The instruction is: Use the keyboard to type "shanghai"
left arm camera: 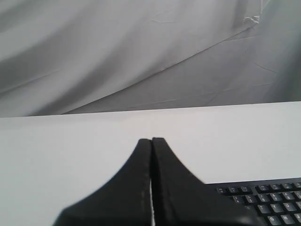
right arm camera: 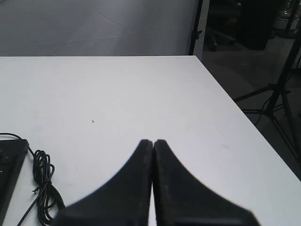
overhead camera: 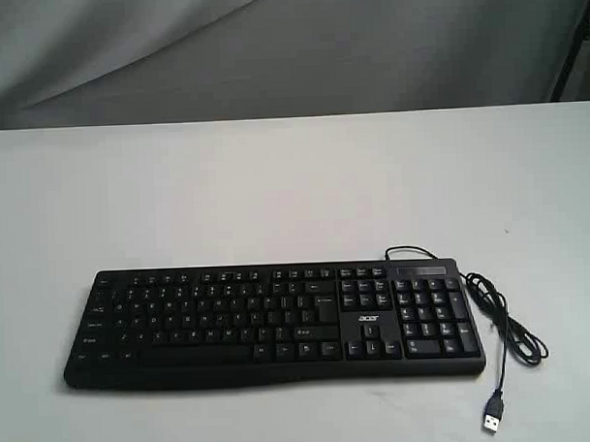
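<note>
Exterior view: keyboard point(overhead camera: 274, 324) flat on table point(overhead camera: 274, 183), long axis left-right. Jaws of left gripper point(left arm camera: 151, 141) and right gripper point(right arm camera: 153, 142) pinched closed, empty. Keys lie beside left gripper; judged the nearer arm for S.

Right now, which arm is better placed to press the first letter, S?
Left. The left jaws, shut, hang beside the keyboard's letter end. The right jaws, also shut, are beyond the number pad, near the coiled cable.
</note>
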Tool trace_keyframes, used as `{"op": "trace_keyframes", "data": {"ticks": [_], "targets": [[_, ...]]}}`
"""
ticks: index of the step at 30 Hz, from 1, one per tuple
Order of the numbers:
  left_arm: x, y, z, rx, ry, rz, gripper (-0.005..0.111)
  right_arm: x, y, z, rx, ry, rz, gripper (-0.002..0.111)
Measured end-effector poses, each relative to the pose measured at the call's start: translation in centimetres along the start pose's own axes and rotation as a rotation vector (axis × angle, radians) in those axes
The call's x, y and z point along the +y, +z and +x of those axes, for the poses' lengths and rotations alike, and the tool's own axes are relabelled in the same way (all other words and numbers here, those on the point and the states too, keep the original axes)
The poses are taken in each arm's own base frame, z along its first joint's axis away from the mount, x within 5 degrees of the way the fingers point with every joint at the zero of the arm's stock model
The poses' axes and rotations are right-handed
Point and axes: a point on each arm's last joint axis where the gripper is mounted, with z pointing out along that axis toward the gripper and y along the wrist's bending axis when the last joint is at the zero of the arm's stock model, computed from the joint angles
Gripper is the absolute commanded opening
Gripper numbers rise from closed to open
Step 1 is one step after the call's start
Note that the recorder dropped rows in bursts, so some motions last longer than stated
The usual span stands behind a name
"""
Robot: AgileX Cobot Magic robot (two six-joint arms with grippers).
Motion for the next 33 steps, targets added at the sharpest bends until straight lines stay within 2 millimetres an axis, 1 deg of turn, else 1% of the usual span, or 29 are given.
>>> {"op": "trace_keyframes", "data": {"ticks": [8, 10, 11, 12, 14, 16, 19, 20, 21, 22, 24, 25, 26, 27, 29, 31, 33], "targets": [[0.0, 0.0, 0.0, 0.000, 0.000, 0.000, 0.000, 0.0, 0.0, 0.0, 0.000, 0.000, 0.000, 0.000], [0.0, 0.0, 0.0, 0.000, 0.000, 0.000, 0.000, -0.1, 0.0, -0.2, -0.020, -0.034, 0.009, 0.000], [0.0, 0.0, 0.0, 0.000, 0.000, 0.000, 0.000, -0.1, 0.0, -0.7, -0.078, -0.052, 0.014, 0.000], [0.0, 0.0, 0.0, 0.000, 0.000, 0.000, 0.000, -0.1, -0.2, -1.7, -0.183, -0.065, 0.018, 0.000], [0.0, 0.0, 0.0, 0.000, 0.000, 0.000, 0.000, -0.1, -0.5, -3.0, -0.334, -0.074, 0.020, 0.000], [0.0, 0.0, 0.0, 0.000, 0.000, 0.000, 0.000, 0.0, -0.9, -4.0, -0.453, -0.079, 0.020, 0.000], [0.0, 0.0, 0.0, 0.000, 0.000, 0.000, 0.000, 0.0, -1.4, -4.9, -0.573, -0.080, 0.020, 0.000], [0.0, 0.0, 0.0, 0.000, 0.000, 0.000, 0.000, 0.0, -1.8, -5.5, -0.647, -0.044, 0.010, 0.000], [0.0, 0.0, 0.0, 0.000, 0.000, 0.000, 0.000, 0.0, -2.7, -6.4, -0.783, 0.091, -0.042, 0.000], [0.0, 0.0, 0.0, 0.000, 0.000, 0.000, 0.000, 0.0, -3.7, -7.3, -0.932, 0.272, -0.135, 0.000], [0.0, 0.0, 0.0, 0.000, 0.000, 0.000, 0.000, -0.1, -4.8, -8.2, -1.053, 0.364, -0.205, 0.000], [0.0, 0.0, 0.0, 0.000, 0.000, 0.000, 0.000, -0.1, -5.5, -8.9, -1.102, 0.368, -0.220, 0.000], [0.0, 0.0, 0.0, 0.000, 0.000, 0.000, 0.000, -0.2, -6.5, -10.4, -1.151, 0.354, -0.233, 0.000], [0.0, 0.0, 0.0, 0.000, 0.000, 0.000, 0.000, -0.2, -7.1, -12.5, -1.148, 0.333, -0.235, 0.000], [0.0, 0.0, 0.0, 0.000, 0.000, 0.000, 0.000, -0.4, -7.5, -16.0, -1.083, 0.317, -0.213, 0.000], [0.0, 0.0, 0.0, 0.000, 0.000, 0.000, 0.000, -0.8, -7.0, -19.6, -0.974, 0.278, -0.160, 0.000], [0.0, 0.0, 0.0, 0.000, 0.000, 0.000, 0.000, -1.2, -5.8, -23.6, -0.821, 0.183, -0.078, 0.000]]}}
